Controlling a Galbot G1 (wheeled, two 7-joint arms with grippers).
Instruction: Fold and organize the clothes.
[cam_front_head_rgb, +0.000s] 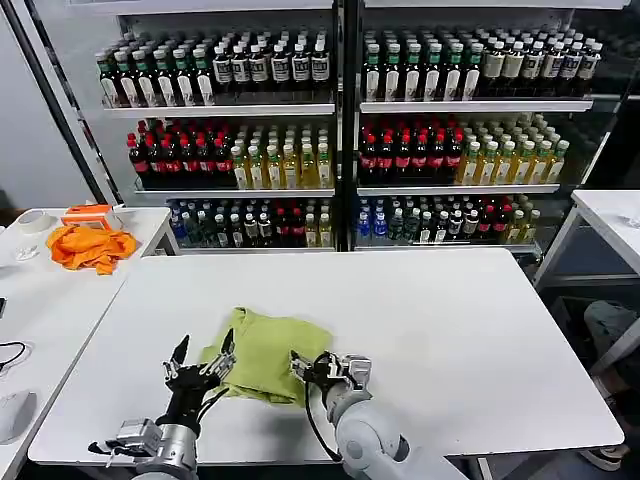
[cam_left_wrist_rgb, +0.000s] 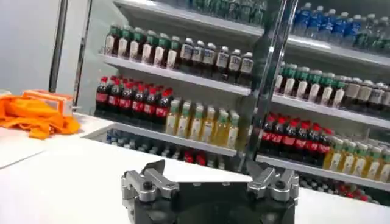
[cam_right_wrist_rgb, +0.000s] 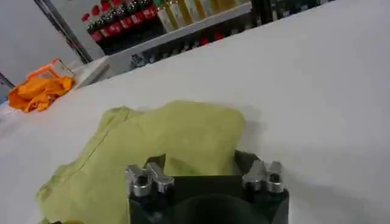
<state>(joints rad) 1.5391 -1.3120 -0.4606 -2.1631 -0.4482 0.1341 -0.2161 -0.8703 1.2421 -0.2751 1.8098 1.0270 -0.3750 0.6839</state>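
The lime-green T-shirt (cam_front_head_rgb: 265, 352) lies bunched and partly folded on the white table (cam_front_head_rgb: 420, 320), near its front edge. My left gripper (cam_front_head_rgb: 203, 358) stands open at the shirt's left edge, fingers pointing up and away. My right gripper (cam_front_head_rgb: 320, 368) is open at the shirt's right front corner. In the right wrist view the shirt (cam_right_wrist_rgb: 164, 146) spreads just beyond the open right gripper (cam_right_wrist_rgb: 204, 167), nothing held between the fingers. The left wrist view has the open left gripper (cam_left_wrist_rgb: 207, 176) over bare table, facing the shelves.
An orange cloth (cam_front_head_rgb: 90, 247) and an orange box (cam_front_head_rgb: 88, 214) sit on a side table at the left. Shelves of bottles (cam_front_head_rgb: 350, 130) stand behind the table. Another white table (cam_front_head_rgb: 610, 215) is at the right.
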